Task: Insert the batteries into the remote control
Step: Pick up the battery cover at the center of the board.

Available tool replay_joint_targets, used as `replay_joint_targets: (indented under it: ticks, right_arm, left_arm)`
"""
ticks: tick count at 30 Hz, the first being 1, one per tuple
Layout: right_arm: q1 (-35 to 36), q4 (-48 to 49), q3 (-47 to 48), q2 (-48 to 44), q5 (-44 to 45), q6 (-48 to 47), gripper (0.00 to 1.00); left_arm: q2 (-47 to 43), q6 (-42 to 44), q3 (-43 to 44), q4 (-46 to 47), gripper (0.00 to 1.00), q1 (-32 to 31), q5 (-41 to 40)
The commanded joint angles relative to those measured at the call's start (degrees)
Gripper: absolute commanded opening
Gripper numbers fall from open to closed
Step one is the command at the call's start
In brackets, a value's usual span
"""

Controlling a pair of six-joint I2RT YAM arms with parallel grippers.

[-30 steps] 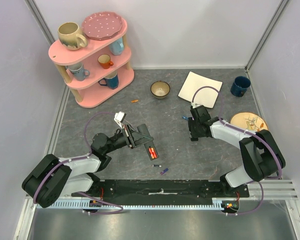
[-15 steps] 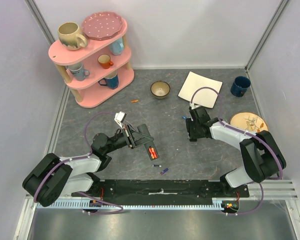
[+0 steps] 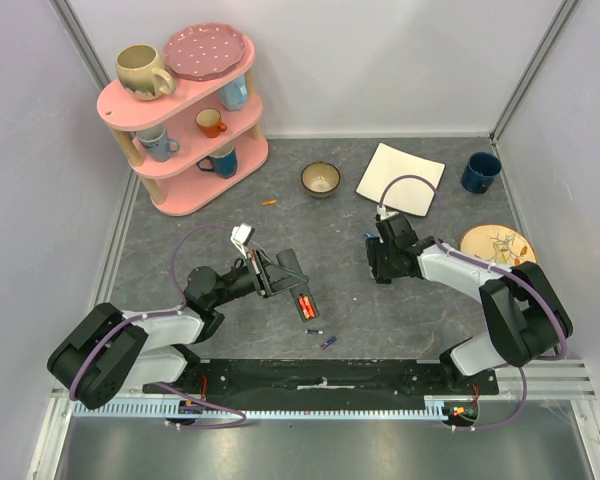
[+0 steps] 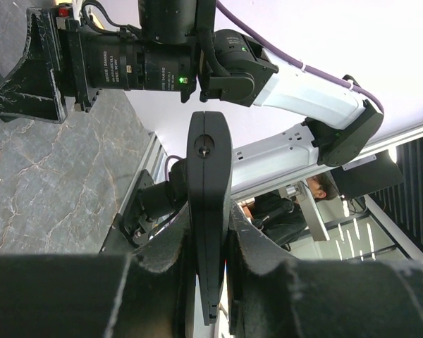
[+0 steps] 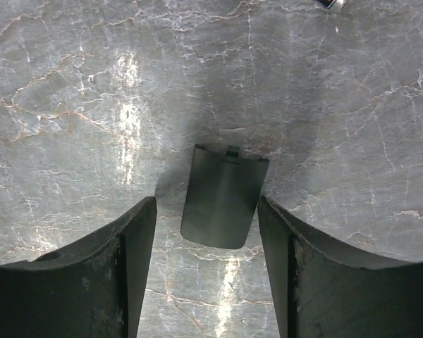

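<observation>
Top external view: the pink shelf (image 3: 185,180) carries a beige mug (image 3: 142,70) and a dotted pink plate (image 3: 206,50) on its top tier, with more mugs on the two tiers below. A small bowl (image 3: 320,179) and a dark blue mug (image 3: 480,171) stand at the far side of the table (image 3: 330,250); I cannot tell what is inside either.

The remote control (image 3: 296,285) is a slim black bar just left of the table's middle. Its open compartment faces up and holds two red batteries (image 3: 305,305) side by side. The left end effector (image 3: 272,276) is clamped on the remote control. The left wrist view shows it edge-on, thin, with a rounded tip, pinched between the fingers (image 4: 261,260).

Two loose batteries (image 3: 320,338) lie near the remote's near end, and an orange battery (image 3: 270,202) lies beside the shelf.

The right end effector (image 5: 206,211) has its fingers apart. They straddle, without touching, a dark battery cover (image 5: 224,197) that lies flat on the table.
</observation>
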Motion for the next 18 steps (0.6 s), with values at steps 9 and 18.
replay_joint_targets:
  ticks: [9,18]
  right_arm:
    - [1.62,-7.18,-2.29,2.85,-1.61,3.03,0.56]
    - [2.33,-7.01,-2.38,4.09,-1.26,3.55,0.38]
  left_arm:
    - [0.82,-1.62,1.45,5.06,0.02,-0.46,-0.07]
    - [0.91,-1.62,1.53,5.06,0.02,-0.55,-0.86]
